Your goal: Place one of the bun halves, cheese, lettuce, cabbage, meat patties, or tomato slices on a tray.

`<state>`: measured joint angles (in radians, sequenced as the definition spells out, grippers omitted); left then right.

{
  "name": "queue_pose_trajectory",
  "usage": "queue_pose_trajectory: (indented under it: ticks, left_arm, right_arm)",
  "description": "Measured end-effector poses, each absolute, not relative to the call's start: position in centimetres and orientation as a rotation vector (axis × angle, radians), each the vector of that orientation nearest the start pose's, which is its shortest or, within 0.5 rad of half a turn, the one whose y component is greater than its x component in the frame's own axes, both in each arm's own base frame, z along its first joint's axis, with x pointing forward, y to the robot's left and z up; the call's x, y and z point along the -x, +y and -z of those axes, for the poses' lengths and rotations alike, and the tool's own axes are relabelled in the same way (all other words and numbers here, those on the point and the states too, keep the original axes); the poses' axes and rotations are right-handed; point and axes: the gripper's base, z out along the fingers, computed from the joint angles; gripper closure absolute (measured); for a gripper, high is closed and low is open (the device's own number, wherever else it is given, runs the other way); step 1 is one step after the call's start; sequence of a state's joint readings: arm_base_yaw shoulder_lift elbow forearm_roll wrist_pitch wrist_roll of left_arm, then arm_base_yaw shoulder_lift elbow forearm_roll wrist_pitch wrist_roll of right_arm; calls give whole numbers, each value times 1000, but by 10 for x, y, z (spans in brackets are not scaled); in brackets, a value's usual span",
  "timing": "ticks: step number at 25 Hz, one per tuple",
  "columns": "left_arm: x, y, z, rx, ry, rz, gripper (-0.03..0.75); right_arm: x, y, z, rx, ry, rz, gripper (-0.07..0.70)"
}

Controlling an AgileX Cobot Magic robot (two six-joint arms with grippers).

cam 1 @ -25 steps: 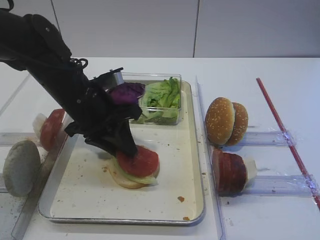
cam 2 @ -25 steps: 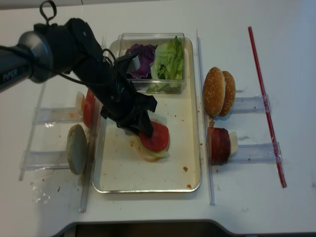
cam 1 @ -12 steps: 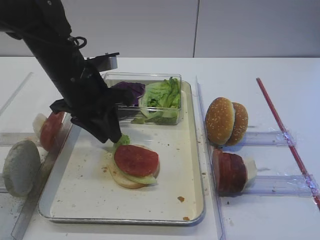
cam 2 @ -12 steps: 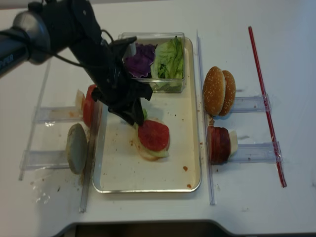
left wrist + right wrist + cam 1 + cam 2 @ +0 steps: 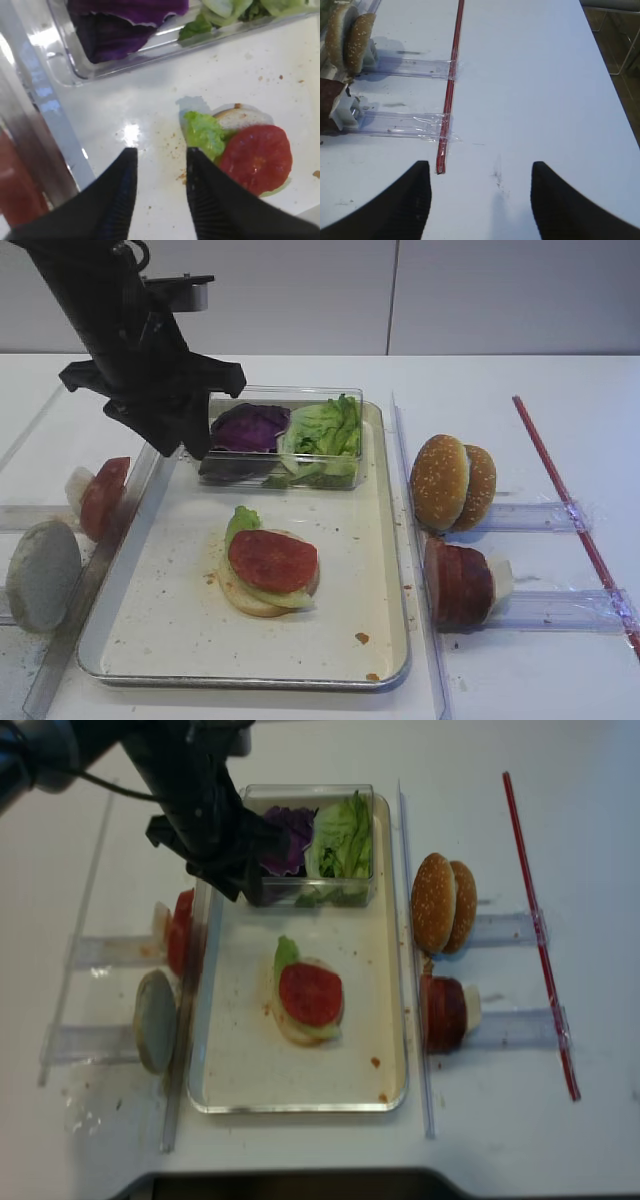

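The tool (image 5: 157, 192) hangs open over the tray (image 5: 150, 105), near a tomato slice (image 5: 256, 157) on lettuce (image 5: 204, 134).

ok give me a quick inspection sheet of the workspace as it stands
surface: white table, smudges near the front left corner.
job's things: cream metal tray holds a pale bun half topped with light green lettuce and a red tomato slice; more tomato slices upright at its left; sesame bun halves and dark meat patties upright at its right.
clutter: clear plastic box of purple cabbage and lettuce on the tray; red strip; crumbs.
grippers: left gripper empty, above the tray; right gripper open over bare table.
cables: one looped on the left arm.
surroundings: white wall panels.
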<state>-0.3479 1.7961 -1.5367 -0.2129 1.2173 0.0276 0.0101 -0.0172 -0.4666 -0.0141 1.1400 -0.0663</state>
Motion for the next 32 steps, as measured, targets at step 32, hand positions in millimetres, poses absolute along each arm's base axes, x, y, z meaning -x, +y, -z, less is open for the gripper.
queue_pose_trajectory:
  ticks: [32]
  left_arm:
    - [-279,-14,-342,33,2814,28,353]
  right_arm:
    - [7,-1,-262,78,2139,49,176]
